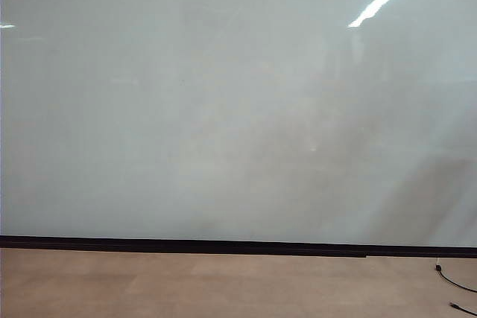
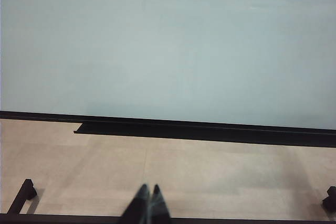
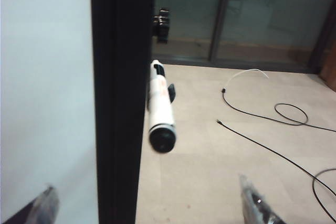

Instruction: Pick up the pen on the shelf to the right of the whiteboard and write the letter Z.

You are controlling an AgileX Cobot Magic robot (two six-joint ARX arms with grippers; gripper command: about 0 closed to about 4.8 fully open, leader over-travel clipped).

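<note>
The whiteboard (image 1: pixel 223 102) fills the exterior view, a thin black strip (image 1: pixel 223 246) along its bottom edge; no gripper shows there. In the right wrist view the pen (image 3: pixel 160 106), white-barrelled with a black end facing the camera, sits against the board's black edge strip (image 3: pixel 123 98). My right gripper (image 3: pixel 149 203) is open wide, its fingertips (image 3: pixel 251 195) far apart, the pen ahead between them and untouched. The left gripper (image 2: pixel 149 188) hangs low over the tan floor, facing the whiteboard (image 2: pixel 168 40), fingertips together with nothing in them. No written mark shows on the board.
Black cables (image 3: pixel 273 129) trail over the tan floor (image 3: pixel 210 150) beside the pen; more cable ends (image 1: pixel 455 284) lie at the exterior view's lower right. Dark glass panels (image 3: pixel 247 14) stand beyond. A black tray (image 2: pixel 205 129) runs under the board, and black frame feet (image 2: pixel 22 195) sit near the left gripper.
</note>
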